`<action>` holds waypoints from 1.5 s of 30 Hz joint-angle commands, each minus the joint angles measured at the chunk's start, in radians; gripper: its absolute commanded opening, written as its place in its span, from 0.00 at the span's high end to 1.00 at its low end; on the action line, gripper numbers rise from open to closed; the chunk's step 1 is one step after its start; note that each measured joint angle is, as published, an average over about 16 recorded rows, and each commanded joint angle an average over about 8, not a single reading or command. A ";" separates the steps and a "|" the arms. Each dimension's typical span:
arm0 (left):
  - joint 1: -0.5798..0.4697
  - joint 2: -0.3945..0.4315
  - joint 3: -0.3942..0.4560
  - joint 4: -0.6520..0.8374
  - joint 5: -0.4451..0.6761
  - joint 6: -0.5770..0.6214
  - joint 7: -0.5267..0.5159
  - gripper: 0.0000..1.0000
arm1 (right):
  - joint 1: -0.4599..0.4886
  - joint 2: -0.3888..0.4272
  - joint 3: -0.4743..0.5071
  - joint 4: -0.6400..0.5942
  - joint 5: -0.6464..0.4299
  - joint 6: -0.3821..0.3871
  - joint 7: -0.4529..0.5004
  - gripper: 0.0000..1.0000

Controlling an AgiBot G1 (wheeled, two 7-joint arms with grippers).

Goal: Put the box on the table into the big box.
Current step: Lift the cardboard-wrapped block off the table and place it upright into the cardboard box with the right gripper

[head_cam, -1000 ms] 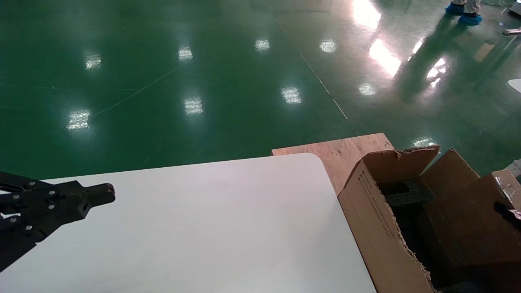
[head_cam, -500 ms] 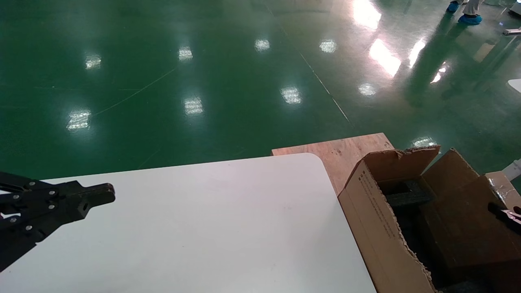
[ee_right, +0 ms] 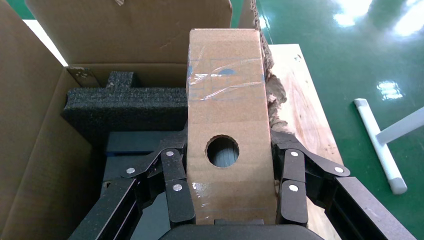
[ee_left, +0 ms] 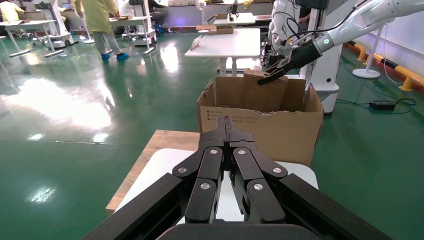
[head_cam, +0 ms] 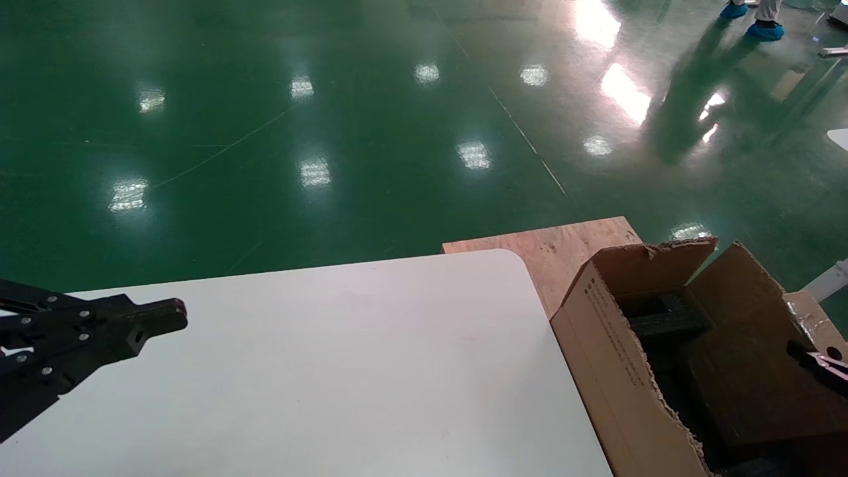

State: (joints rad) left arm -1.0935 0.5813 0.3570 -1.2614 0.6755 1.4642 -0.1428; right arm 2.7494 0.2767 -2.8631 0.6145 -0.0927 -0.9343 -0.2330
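Observation:
My right gripper (ee_right: 228, 146) is shut on the box (ee_right: 225, 100), a small light-brown block with a round hole, gripped by its two sides. It holds the box inside the open top of the big box (ee_right: 30, 130), above the black foam (ee_right: 125, 102). In the head view the right gripper (head_cam: 813, 358) and the box (head_cam: 748, 384) are at the far right, within the big box (head_cam: 596, 331). My left gripper (head_cam: 173, 317) is shut and empty over the left part of the white table (head_cam: 371, 371). The left wrist view shows it (ee_left: 226, 122) pointing toward the big box (ee_left: 260, 132).
A flat plywood board (head_cam: 563, 242) lies under the big box, beyond the table's rounded corner. The big box's flaps (head_cam: 652, 262) stand up with ragged edges. A white bar (ee_right: 380, 145) lies on the green floor. People and other tables (ee_left: 225, 42) are far off.
My right gripper has sunk a little lower into the big box with the box in it. The left arm has not moved.

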 commanded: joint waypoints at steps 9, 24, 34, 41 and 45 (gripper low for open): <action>0.000 0.000 0.000 0.000 0.000 0.000 0.000 1.00 | 0.084 0.026 0.007 0.005 -0.149 0.019 0.058 1.00; 0.000 0.000 0.000 0.000 0.000 0.000 0.000 0.94 | 0.119 0.041 0.025 0.045 -0.292 0.054 0.125 1.00; 0.000 0.000 0.000 0.000 0.000 0.000 0.000 0.19 | 0.123 0.033 0.036 0.054 -0.339 0.076 0.148 1.00; 0.000 0.000 0.000 0.000 0.000 0.000 0.000 0.00 | 0.123 0.030 0.041 0.053 -0.349 0.077 0.151 1.00; 0.000 0.000 0.000 0.000 0.000 0.000 0.000 0.00 | 0.123 0.027 0.041 0.057 -0.355 0.076 0.149 1.00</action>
State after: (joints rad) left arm -1.0936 0.5811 0.3574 -1.2614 0.6752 1.4640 -0.1426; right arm 2.8718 0.2995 -2.8207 0.6713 -0.4479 -0.8568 -0.0864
